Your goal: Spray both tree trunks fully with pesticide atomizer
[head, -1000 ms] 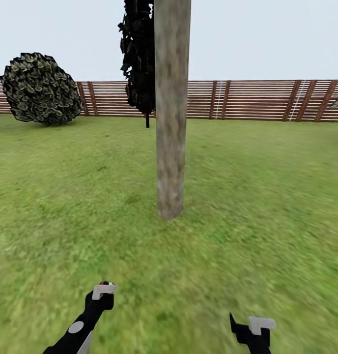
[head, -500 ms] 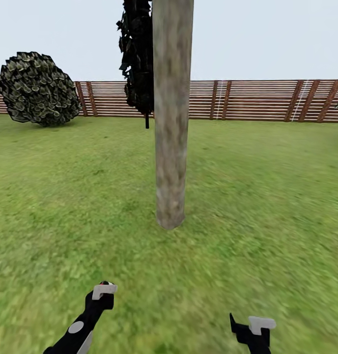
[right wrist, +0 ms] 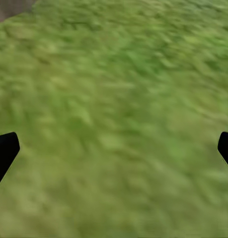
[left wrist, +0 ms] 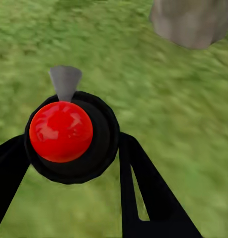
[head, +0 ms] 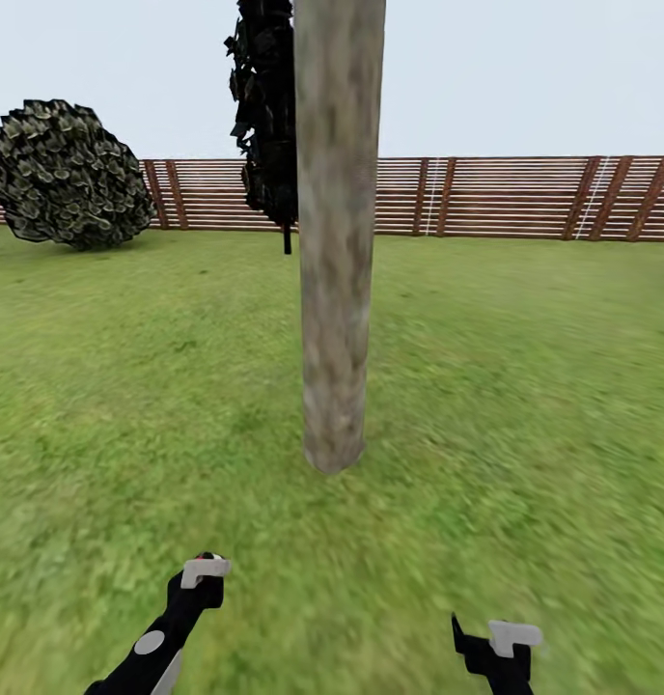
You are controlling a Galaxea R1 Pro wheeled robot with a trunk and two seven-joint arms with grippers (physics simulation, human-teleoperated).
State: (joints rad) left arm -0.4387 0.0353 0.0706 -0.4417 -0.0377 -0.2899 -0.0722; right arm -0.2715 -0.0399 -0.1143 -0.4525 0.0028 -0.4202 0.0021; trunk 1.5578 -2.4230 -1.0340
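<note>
Between left jaws, red-topped atomizer [left wrist: 69,134]; trunk [head: 337,241] ahead.

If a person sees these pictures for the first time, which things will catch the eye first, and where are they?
First comes the bare tree trunk, upright in the grass straight ahead of the robot. Next is the red-capped pesticide atomizer, held between the fingers of the left gripper low at the left. Behind, a round bush stands at the far left before the wooden fence.
</note>
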